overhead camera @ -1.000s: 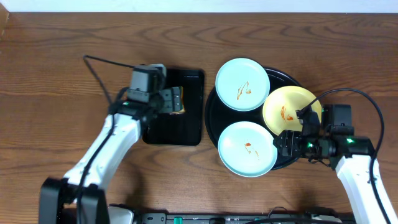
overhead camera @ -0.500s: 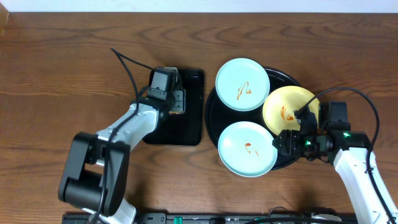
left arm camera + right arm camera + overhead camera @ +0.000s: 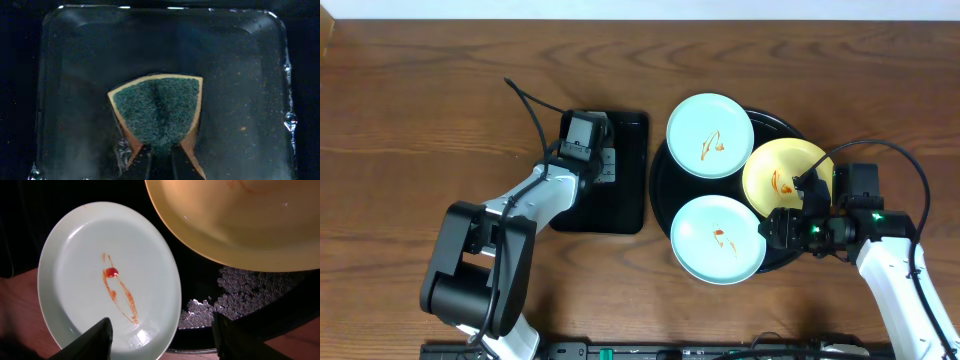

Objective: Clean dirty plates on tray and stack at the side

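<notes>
My left hand (image 3: 162, 160) pinches the sponge (image 3: 157, 112) in the wet small tray (image 3: 250, 75). My right hand (image 3: 162, 330) hangs open over a smeared blue plate (image 3: 100, 270) on the round tray (image 3: 195, 282).

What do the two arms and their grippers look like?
The left arm and right arm have white links between bulky black joints. A thin black cable loops above each. The left gripper and right gripper have black fingers; a green light glows by the right.

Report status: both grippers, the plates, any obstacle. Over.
Left gripper shut on sponge in rectangular tray. Right gripper open at rim of near blue plate. All three plates on round tray, smeared, none stacked. No obstacle seen.
</notes>
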Tool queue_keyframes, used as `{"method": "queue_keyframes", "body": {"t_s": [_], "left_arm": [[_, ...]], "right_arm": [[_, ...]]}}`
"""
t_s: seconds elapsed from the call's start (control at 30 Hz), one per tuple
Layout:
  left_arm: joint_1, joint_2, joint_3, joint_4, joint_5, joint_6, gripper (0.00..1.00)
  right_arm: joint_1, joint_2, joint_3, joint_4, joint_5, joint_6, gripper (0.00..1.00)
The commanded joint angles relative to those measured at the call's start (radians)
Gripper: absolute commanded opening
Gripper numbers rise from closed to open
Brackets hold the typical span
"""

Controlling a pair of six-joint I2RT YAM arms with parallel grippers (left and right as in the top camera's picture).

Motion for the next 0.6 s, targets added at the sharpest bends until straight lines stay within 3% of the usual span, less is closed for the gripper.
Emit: {"method": "queue_keyframes", "body": {"t_s": [0.0, 0.57], "left_arm": [[0.000, 0.013, 0.019, -0.021, -0.019, 0.002, 0.08], [0.002, -0.240, 0.027, -0.163, -0.019, 0.005, 0.07]], "right_arm": [[0.021, 0.001, -0.006, 0.003, -0.014, 0.009, 0.63], [0.021, 0.001, -0.006, 0.011, -0.014, 0.009, 0.64]]}}
